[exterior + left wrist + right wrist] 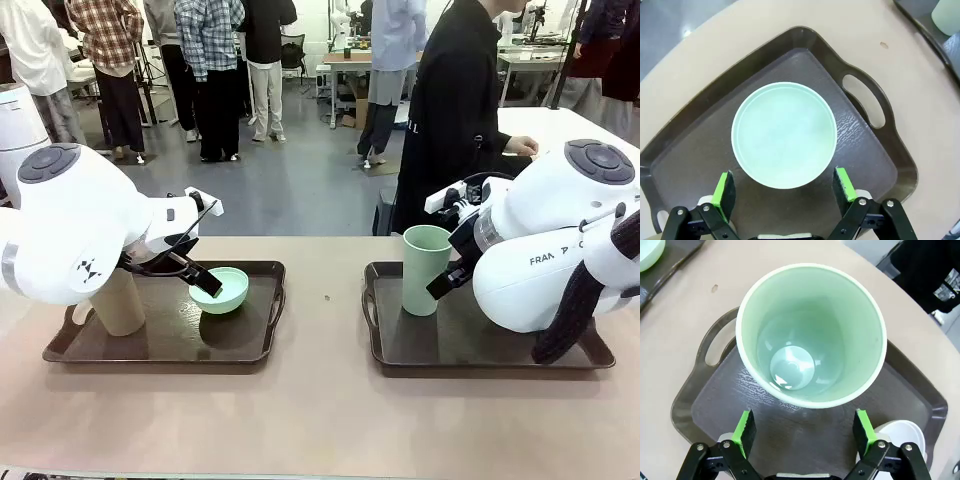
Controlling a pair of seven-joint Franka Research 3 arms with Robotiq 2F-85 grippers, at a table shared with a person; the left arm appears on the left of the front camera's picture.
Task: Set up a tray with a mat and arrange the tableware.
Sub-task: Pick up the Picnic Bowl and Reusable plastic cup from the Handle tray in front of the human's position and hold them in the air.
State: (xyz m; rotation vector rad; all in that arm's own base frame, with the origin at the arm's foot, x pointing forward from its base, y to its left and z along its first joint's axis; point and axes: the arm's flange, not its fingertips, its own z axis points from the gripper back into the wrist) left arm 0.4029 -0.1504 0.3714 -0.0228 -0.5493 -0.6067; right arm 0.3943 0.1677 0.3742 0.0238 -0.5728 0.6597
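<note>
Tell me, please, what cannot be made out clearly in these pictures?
- Front view: the tan cup is mostly covered by the left arm, its rim hidden.
- Right wrist view: the pale bowl sits partly behind a finger of the right gripper.
- Front view: the right arm covers the right half of the right tray, hiding what lies there.

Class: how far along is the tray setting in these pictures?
Done: tan plastic cup and mint green bowl stand on the left brown tray; sage green cup on the right tray. In hand: nothing; both jaws open, hovering over bowl and cup. Left: laying the mat and arranging the tableware.
</note>
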